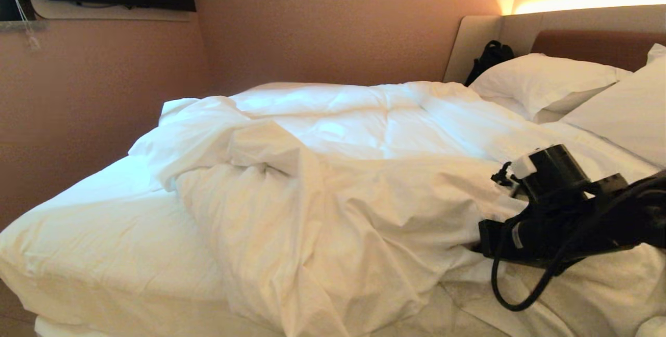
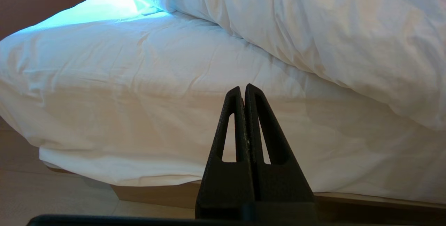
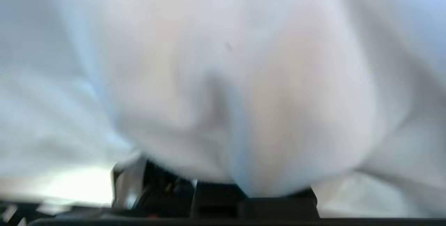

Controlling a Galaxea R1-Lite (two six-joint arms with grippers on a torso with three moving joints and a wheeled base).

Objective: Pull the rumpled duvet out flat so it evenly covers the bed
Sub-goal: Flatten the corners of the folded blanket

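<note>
While the duvet [image 1: 333,181] lies bunched up across the middle of the bed [image 1: 104,243], the right pincer [image 1: 476,246] is pushed into its folds near the front edge, clenched on the duvet. The left pincer [image 2: 244,90] is squeezed tight on nothing, low beside the mattress. Two pillows [image 1: 551,85] rest by the headboard.

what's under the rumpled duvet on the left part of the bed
Left of the bunched duvet the bare white fitted sheet shows on the bed. What lies beneath the duvet itself is covered. The right gripper is shut on the duvet, fingers buried in cloth.
</note>
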